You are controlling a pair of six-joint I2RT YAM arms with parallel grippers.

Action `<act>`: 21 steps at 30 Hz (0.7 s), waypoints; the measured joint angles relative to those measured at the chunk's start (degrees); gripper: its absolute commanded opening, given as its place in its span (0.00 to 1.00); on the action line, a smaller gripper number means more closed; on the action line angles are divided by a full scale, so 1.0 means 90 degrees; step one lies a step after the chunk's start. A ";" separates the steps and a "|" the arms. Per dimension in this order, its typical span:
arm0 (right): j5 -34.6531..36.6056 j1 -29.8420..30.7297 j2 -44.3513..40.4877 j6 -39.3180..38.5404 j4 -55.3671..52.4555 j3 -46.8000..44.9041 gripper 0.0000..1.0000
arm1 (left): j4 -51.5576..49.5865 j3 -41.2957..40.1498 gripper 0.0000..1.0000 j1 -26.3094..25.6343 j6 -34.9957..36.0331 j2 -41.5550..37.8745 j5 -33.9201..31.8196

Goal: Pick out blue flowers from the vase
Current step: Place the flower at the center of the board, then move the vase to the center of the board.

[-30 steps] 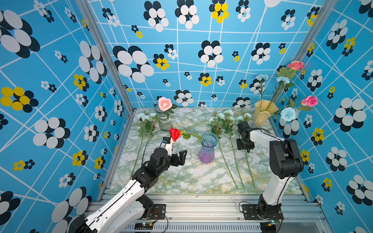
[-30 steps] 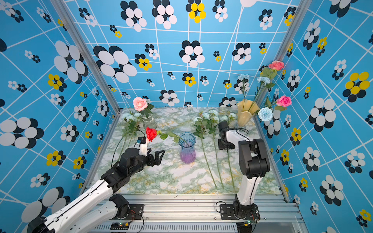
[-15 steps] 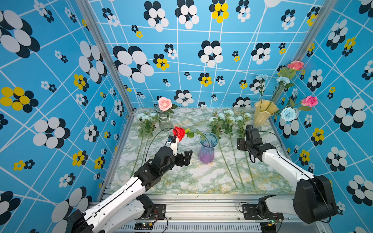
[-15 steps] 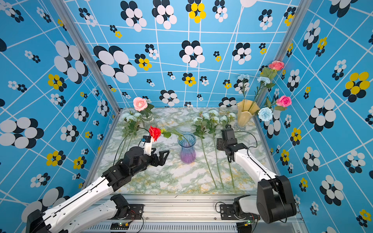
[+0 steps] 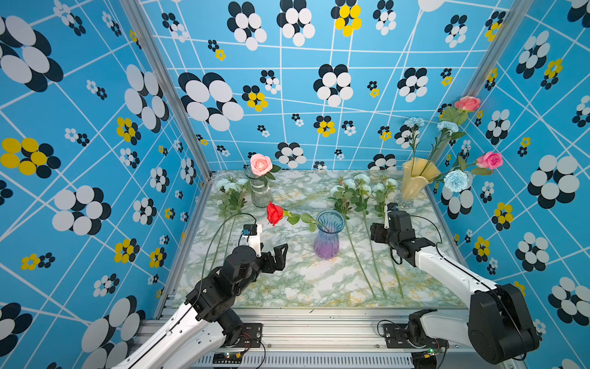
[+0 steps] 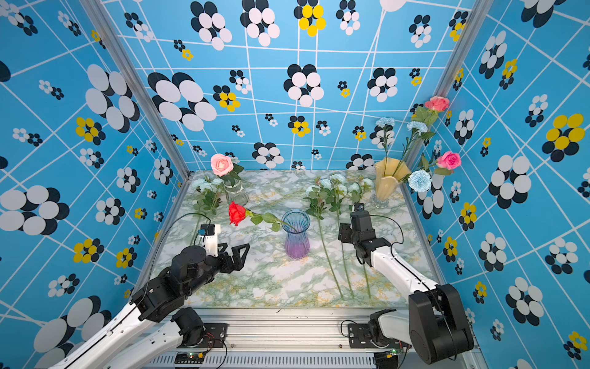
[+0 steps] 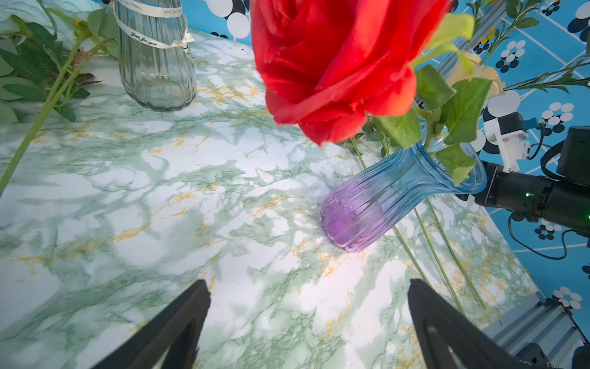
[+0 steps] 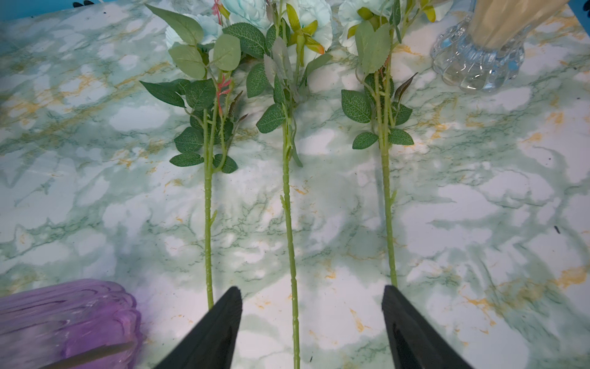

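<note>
Centrally, ribbed glass vase point(image 5: 329, 238), ruffled blue flowers point(image 5: 362, 179), marbled tabletop point(image 5: 287, 274)

High front stereo pair; wrist close-ups

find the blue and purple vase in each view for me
In a top view: the blue and purple vase stands mid-table.
In a top view: the vase again stands mid-table.
Left wrist: the vase is mid-frame, with the red rose leaning out of it.
Right wrist: only its purple base shows, at the frame's edge.
Shared landmark: the three blue flower stems lying beside it.
</note>
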 measured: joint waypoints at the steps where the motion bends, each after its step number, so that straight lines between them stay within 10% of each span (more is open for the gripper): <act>1: -0.0002 0.0002 -0.0007 0.0002 0.0024 0.0000 0.74 | -0.0172 -0.0012 1.00 -0.0039 -0.0063 -0.0124 -0.0032; 9: -0.0012 0.0005 -0.0131 0.0051 0.0146 -0.0041 0.73 | -0.0291 0.0007 0.94 -0.0780 -0.0488 -0.0301 -0.0194; 21: -0.0005 0.0005 -0.0316 0.0146 0.0301 -0.0253 0.74 | 0.1103 0.1367 0.98 -0.1396 -0.0420 0.2858 -0.0566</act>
